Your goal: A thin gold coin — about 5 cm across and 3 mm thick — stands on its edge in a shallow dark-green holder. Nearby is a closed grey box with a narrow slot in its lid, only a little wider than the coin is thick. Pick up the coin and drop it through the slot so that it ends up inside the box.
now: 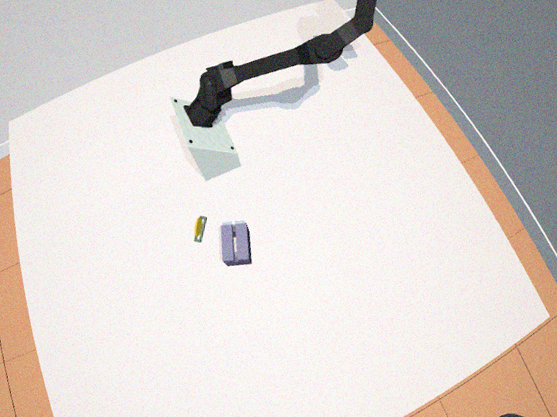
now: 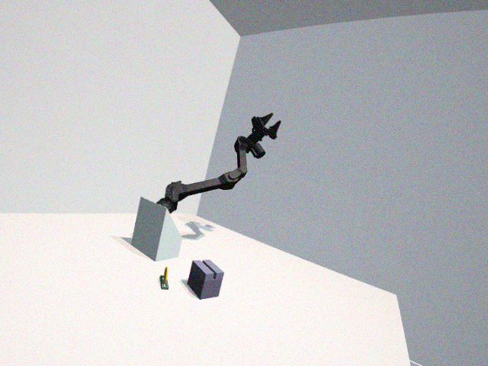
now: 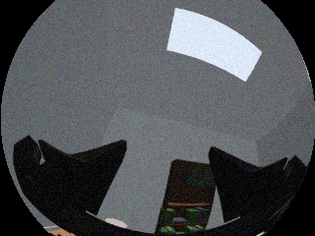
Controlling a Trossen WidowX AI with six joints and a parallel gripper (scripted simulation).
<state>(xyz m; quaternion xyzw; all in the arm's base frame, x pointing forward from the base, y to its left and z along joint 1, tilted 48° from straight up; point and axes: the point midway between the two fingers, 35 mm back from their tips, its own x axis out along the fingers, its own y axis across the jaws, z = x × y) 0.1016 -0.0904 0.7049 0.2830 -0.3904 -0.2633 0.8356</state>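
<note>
While my arm rears up and away over the far table edge, its gripper gapes wide, holding nothing. Nearer me, the grey slotted box sits shut, and just left of it the gold coin stands in its green holder. I judge everything remains: reach, grasp, carry, drop.

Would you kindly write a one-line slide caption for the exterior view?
Open gripper raised high, away from the gold coin on edge in its green holder beside the slotted grey box.
</note>
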